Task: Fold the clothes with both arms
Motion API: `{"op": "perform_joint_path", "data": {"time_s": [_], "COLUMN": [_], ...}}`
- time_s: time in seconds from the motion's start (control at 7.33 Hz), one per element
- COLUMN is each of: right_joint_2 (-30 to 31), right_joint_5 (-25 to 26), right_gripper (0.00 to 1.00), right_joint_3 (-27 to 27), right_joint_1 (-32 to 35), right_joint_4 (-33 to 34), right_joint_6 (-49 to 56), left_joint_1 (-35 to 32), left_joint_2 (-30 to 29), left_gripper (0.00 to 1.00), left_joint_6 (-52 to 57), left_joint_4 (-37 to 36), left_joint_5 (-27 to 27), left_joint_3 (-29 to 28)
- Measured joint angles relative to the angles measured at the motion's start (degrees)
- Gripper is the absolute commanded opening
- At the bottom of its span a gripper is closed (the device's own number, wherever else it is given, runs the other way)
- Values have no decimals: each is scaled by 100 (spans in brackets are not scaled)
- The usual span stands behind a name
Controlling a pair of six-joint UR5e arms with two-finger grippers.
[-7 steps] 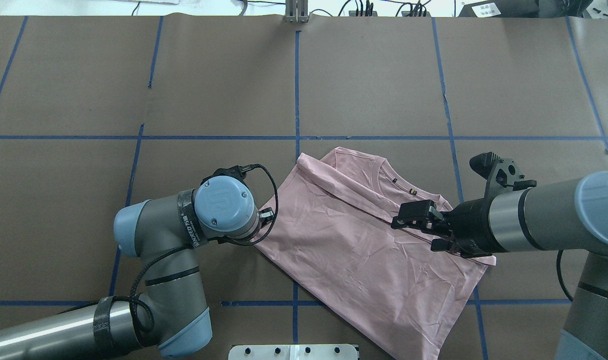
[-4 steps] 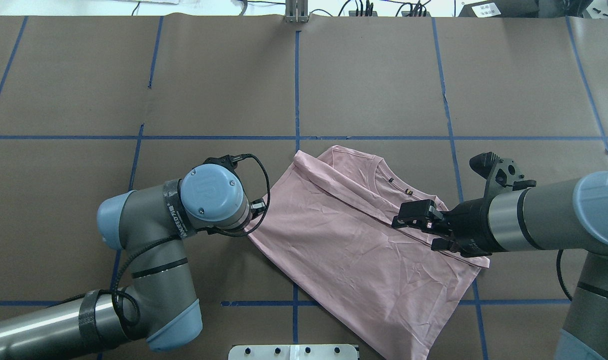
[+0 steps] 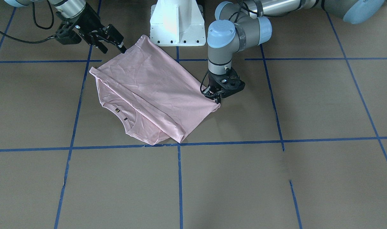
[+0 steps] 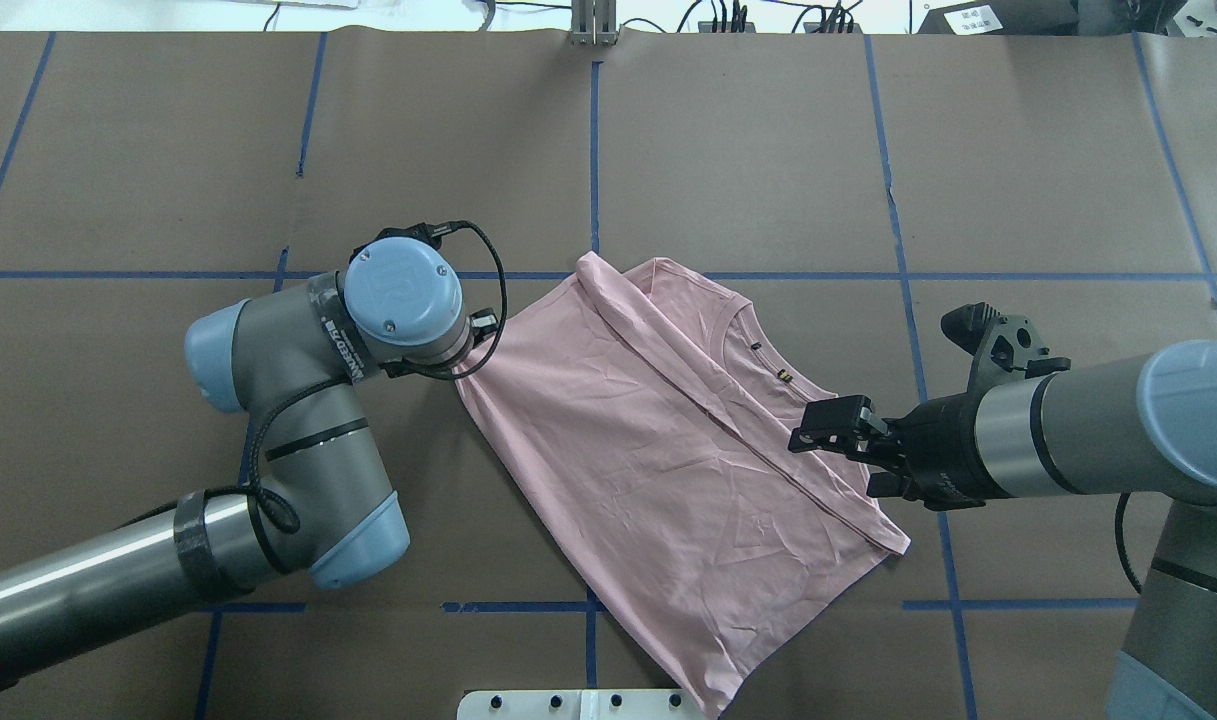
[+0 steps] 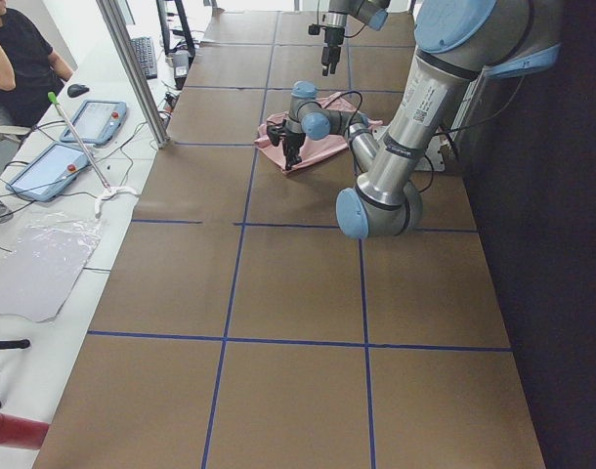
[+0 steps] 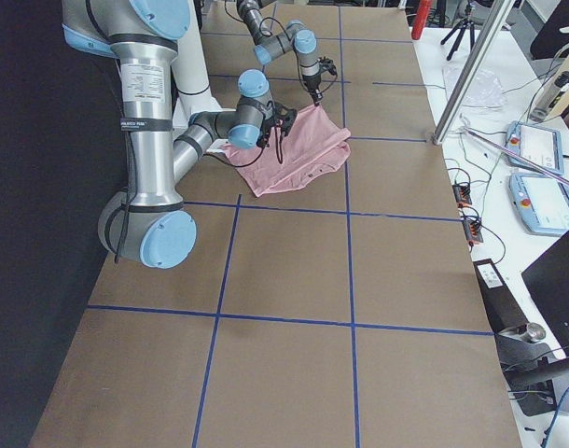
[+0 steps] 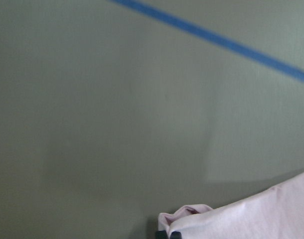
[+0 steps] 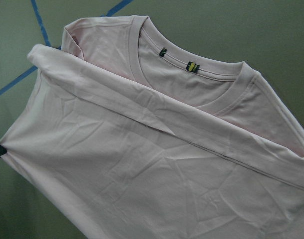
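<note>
While the left end effector (image 3: 216, 96) pinches a corner of the half-folded shirt (image 4: 658, 460) on the worktop (image 4: 768, 150), seemingly straightening it, the right end effector (image 4: 836, 450) hovers spread and empty, likely needing the opposite edge next.

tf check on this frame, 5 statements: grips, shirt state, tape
1. The left gripper pinches a corner of the T-shirt. True.
2. The right gripper is clamped on the shirt's neck. False: it is open above the shirt's edge and grips nothing.
3. The shirt lies spread flat in a single layer. False: one side is folded over, and the fold runs just below the neck.
4. Two small tags show inside the neck. True.
5. The shirt lies clear of every blue tape line. False: it covers part of the centre line.
</note>
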State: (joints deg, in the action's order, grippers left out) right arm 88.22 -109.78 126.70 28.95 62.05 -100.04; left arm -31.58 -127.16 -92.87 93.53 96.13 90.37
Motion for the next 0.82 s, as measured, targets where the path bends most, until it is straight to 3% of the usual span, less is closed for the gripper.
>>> {"op": "perform_joint_path", "data": {"time_s": [0.55,0.82], "right_joint_2": [1,0], "right_joint_5": [1,9], "right_gripper": [100,100], "right_joint_3": [-20,-56], "right_joint_1": [26,66], "right_joint_4": [8,9], "right_joint_6": [-7,-15], "left_joint_1": [-815,-998], "left_joint_2": [-903,-1338], "left_gripper": [0,0], "left_joint_6": [716,961], "left_joint_4": [946,1850], "left_joint_5": [-117,-273], "left_joint_3": [-1515,-2496]}}
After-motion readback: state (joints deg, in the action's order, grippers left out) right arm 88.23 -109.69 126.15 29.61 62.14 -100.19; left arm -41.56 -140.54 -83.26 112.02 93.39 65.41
